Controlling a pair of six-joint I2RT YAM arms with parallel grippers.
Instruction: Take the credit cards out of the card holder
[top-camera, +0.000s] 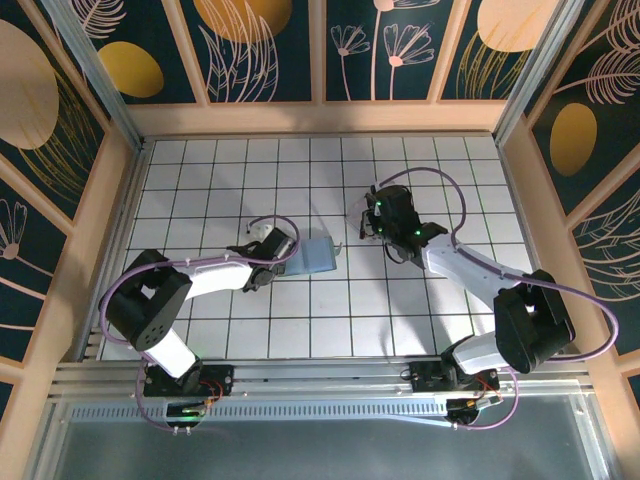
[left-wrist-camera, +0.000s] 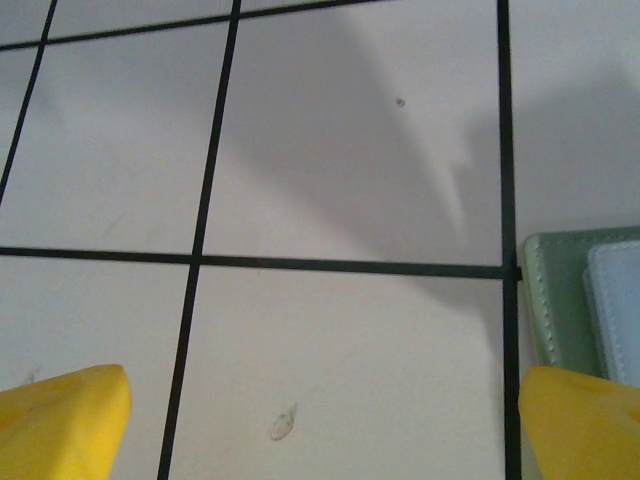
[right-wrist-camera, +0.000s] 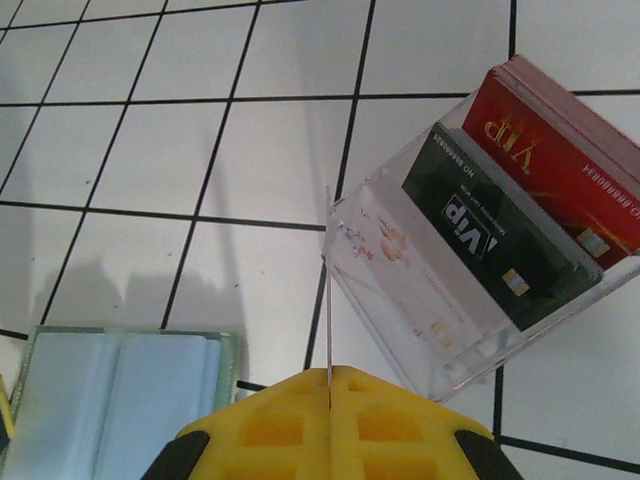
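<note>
Item: card holder (top-camera: 315, 253), grey-blue bifold, lying opened flat on the white tiled table (top-camera: 200, 180) near its middle, both pale blue panels facing up inside a greenish stitched border. Item: left gripper (top-camera: 290, 250), just beside the holder's left edge; in the left wrist view its yellow fingertips (left-wrist-camera: 60, 420) stand spread wide with bare tile between them, grasping nothing, and the holder's corner shows at the right fingertip. Item: right gripper (top-camera: 368, 222), well right of the holder and farther from the arm bases; in its wrist view the yellow fingers (right-wrist-camera: 270, 430) are clenched together. Item: thin pale strip (right-wrist-camera: 328, 290), seen edge-on, rising straight from the seam of those fingers; whether it is a card or a wall of the box beside it cannot be told. Item: clear plastic box (right-wrist-camera: 420, 320), tilted, just past the right fingertips. Contents: red card (right-wrist-camera: 560, 170) and black card (right-wrist-camera: 490, 235), both printed "VIP", leaning one behind the other, the red at the back.
</note>
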